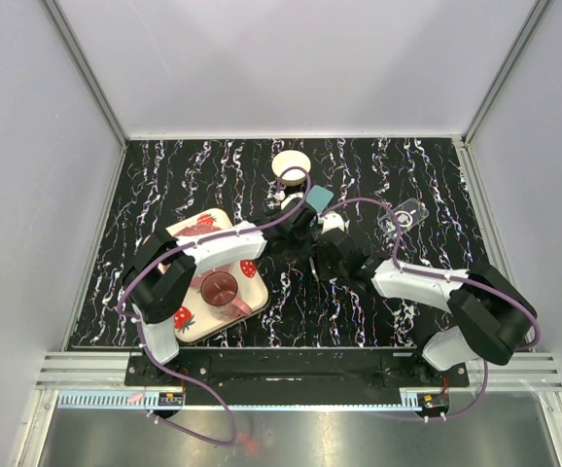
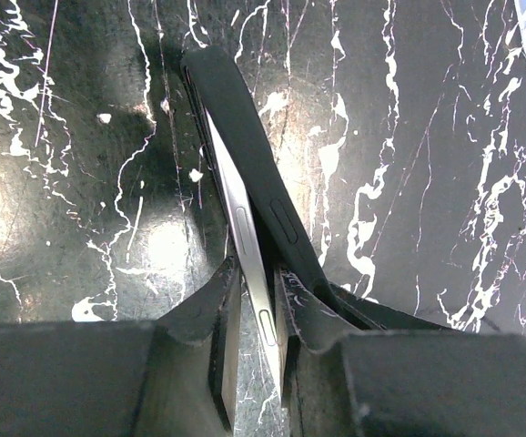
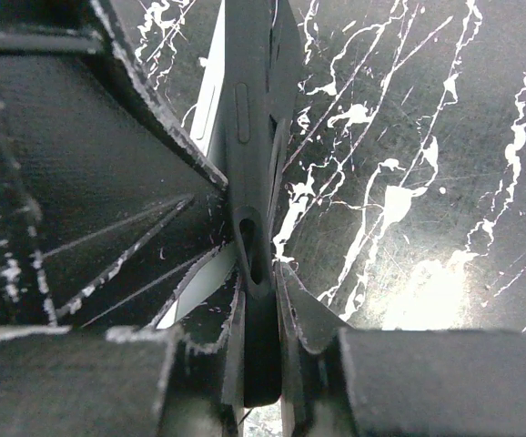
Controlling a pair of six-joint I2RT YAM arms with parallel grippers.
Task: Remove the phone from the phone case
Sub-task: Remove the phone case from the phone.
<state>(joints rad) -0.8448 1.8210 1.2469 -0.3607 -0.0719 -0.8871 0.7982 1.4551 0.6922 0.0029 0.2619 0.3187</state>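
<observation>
**Phone and phone case, held on edge between two grippers**

Phone (image 2: 247,241): slim, silver-edged, side buttons visible. It stood on edge above the tabletop (image 1: 164,175), near the middle, and was part-way out of its case. The end by the gripper sat clear of the case wall. The far end met the case at its top corner.

Phone case (image 2: 256,159): black and flexible, with a moulded button cover on its side. In the left wrist view it bowed away from the phone to the right, leaving a narrow wedge of gap between the two. In the right wrist view its edge ran straight up from the fingers, with a slot cut-out just above them and the phone's pale edge showing on its left.

Left gripper (image 2: 258,289): jaws nearly together, clamped on the phone's silver edge, one finger on each face. The case passed outside its right finger.

Right gripper (image 3: 258,284): jaws nearly together, clamped on the case wall alone. The body of the left gripper stood close beside it on the left.

Tabletop: black, veined with white. In the top view the two arms met at its centre, and the phone was too small there to make out.

Other items: strawberry-patterned tray (image 1: 186,319) at left, carrying a pinkish cup (image 1: 221,289). A white bowl (image 1: 291,165) and a teal block (image 1: 320,199) lay beyond the grippers.
</observation>
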